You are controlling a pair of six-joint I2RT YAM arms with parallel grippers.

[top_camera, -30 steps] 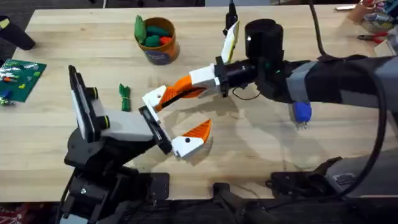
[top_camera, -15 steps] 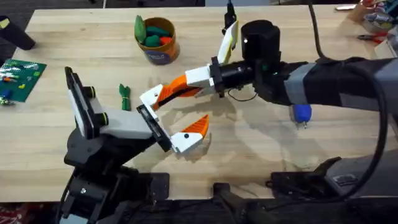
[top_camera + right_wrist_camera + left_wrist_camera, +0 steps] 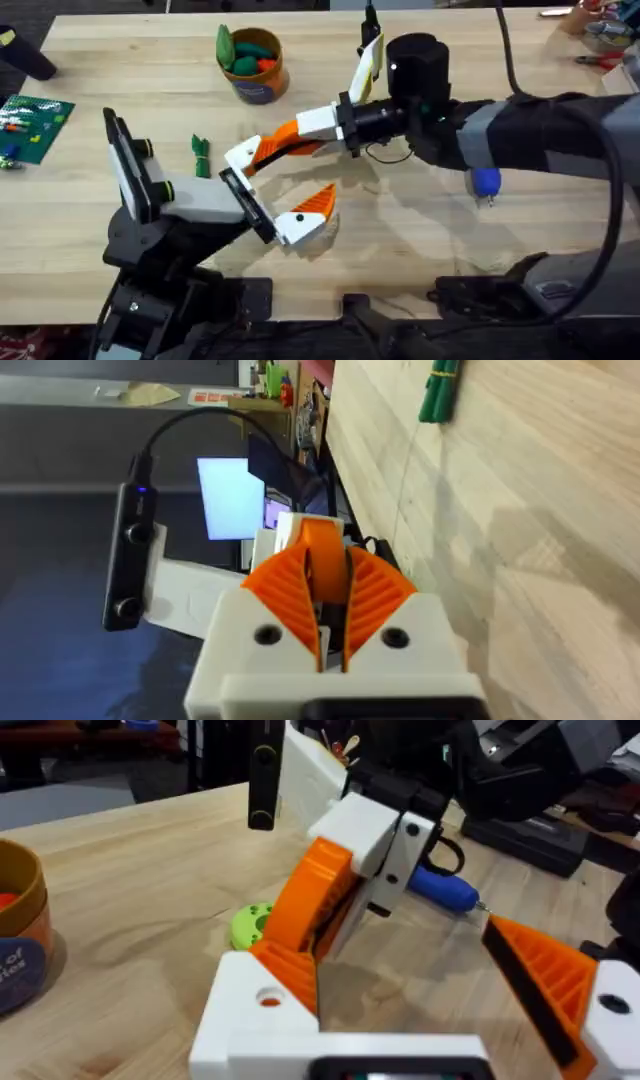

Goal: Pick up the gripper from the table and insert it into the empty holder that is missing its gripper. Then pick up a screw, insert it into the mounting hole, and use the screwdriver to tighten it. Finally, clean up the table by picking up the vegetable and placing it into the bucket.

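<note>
**Orange finger meets the white holder**

While the left gripper [image 3: 262,205] lies near the table's [image 3: 90,210] front edge, it carries a short orange wedge [image 3: 318,203] on one side and the white holder [image 3: 242,158] on the other, its jaws standing wide apart. Just beyond it, the right gripper [image 3: 322,130] is clamped on the gripper [image 3: 280,143], the long orange ribbed finger, whose base sits at the holder. To the right lies the blue screwdriver [image 3: 485,181]. Left of the holder rests the green vegetable [image 3: 201,156]. Farthest back stands the bucket [image 3: 255,84], with toy foods inside.
</note>
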